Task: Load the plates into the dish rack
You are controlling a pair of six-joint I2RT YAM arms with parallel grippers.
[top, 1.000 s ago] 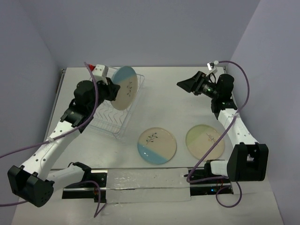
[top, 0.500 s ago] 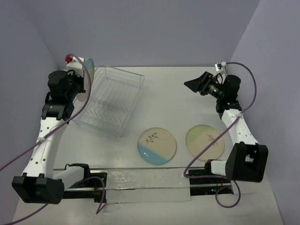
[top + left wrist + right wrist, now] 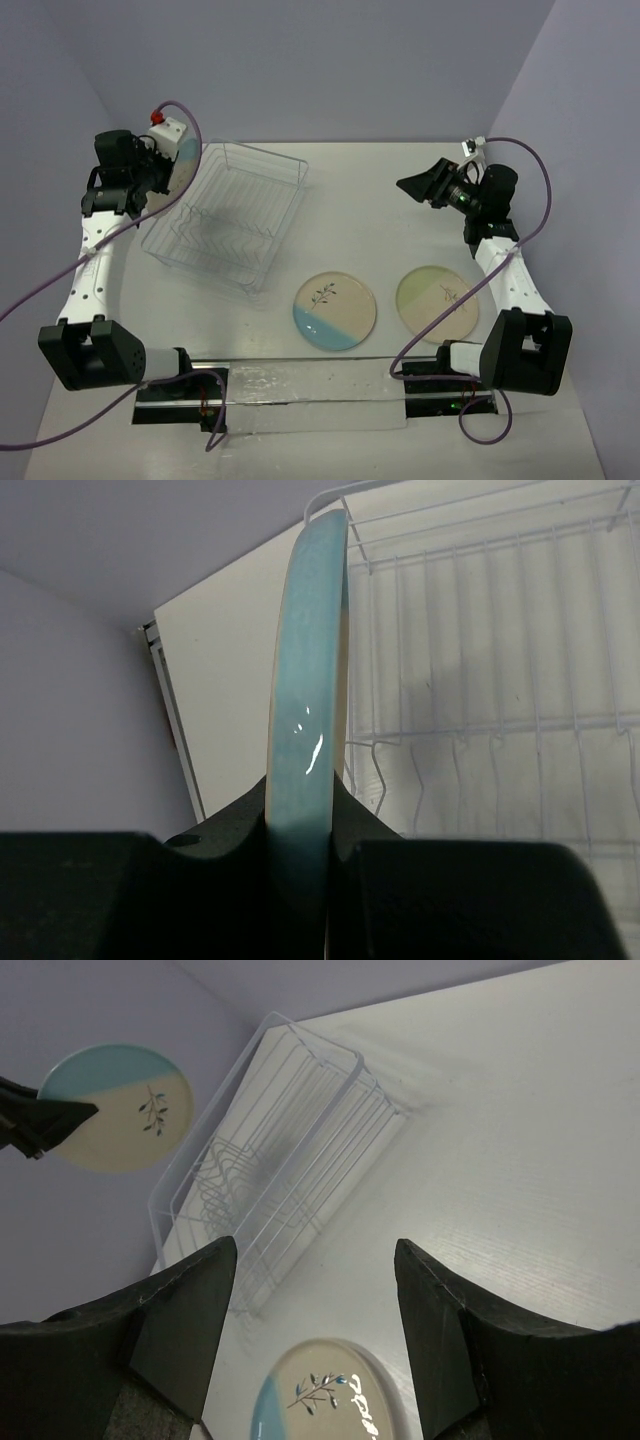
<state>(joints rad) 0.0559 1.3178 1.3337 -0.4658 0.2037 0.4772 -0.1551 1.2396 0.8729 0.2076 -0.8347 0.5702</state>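
My left gripper (image 3: 160,178) is shut on the rim of a cream and light-blue plate (image 3: 184,163), held upright and edge-on just left of the dish rack (image 3: 232,215). In the left wrist view the plate's blue edge (image 3: 308,680) rises between my fingers, with the rack's wires (image 3: 480,680) to its right. A second light-blue plate (image 3: 335,310) and a pale-green plate (image 3: 438,302) lie flat on the table. My right gripper (image 3: 420,183) is open and empty, raised above the table right of the rack. Its wrist view (image 3: 312,1250) shows the held plate (image 3: 115,1105), the rack (image 3: 280,1160) and the blue plate (image 3: 320,1400).
The rack holds nothing and stands askew at the table's back left. Grey walls close the table at the left, back and right. A clear strip (image 3: 310,385) runs along the near edge between the arm bases.
My left arm has swung left with the plate, from over the rack to beside its left edge. My right gripper has drifted a little to the right, still open.
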